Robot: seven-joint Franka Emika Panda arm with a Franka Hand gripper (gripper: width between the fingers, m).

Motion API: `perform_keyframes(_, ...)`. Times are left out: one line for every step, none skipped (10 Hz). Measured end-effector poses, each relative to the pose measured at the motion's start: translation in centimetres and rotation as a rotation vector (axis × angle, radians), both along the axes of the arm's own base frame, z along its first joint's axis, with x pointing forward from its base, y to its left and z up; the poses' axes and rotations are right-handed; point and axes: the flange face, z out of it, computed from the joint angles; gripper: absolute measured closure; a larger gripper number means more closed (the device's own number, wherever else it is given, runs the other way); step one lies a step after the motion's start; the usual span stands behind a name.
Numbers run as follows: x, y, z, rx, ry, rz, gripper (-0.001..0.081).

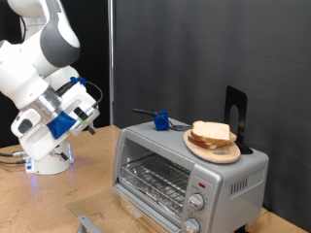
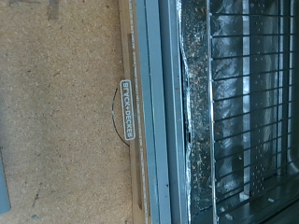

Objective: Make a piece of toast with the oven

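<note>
A: Toast (image 1: 213, 135) location: on a round wooden plate (image 1: 229, 153) on the roof of the oven (image 1: 190, 175), towards the oven's right end in the exterior view. It looks like two slices stacked; I cannot separate the task slice from the other.

B: Tool?

A: Tool (image 1: 89, 116) hangs in the air at the exterior view's left, well apart from the oven and about level with its roof. Nothing shows between the fingers. Spread or pressed together: spread.

B: Key relation?

A: Toast lies to the right of the tool in the exterior view, towards the right end of the oven roof, and at about the same height. The slices lie flat, so the broad faces are up and down.

B: Oven state?

A: Door appears dropped open; wire rack (image 2: 248, 103) is exposed in the wrist view, with the door panel (image 2: 149, 112) beside it carrying a brand badge (image 2: 127, 109). Rack bare, as far as shown.

B: Surroundings?

A: Wooden bench (image 1: 92, 194), black curtain (image 1: 175, 49) behind. Blue object (image 1: 161, 120) and a black stand (image 1: 236, 116) also sit on the roof.
</note>
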Motion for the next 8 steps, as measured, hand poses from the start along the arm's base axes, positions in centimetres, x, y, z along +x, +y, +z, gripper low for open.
perform_keyframes(0.1,0.3,0.1,0.010,-0.016,0.044,-0.0002)
perform_keyframes(0.3,0.9,1.0,0.035,-0.045,0.099,-0.0002)
perform_keyframes(0.7,1.7,2.4,0.061,-0.086,0.149,-0.0002)
perform_keyframes(0.9,2.5,3.9,0.064,-0.129,0.197,-0.0002)
perform_keyframes(1.0,3.3,5.1,0.010,-0.151,0.274,-0.0002)
perform_keyframes(1.0,4.5,6.2,-0.078,-0.147,0.364,-0.0002)
perform_keyframes(1.1,5.7,7.4,-0.177,-0.133,0.444,-0.0002)
perform_keyframes(1.4,7.0,8.6,-0.275,-0.117,0.513,-0.0002)
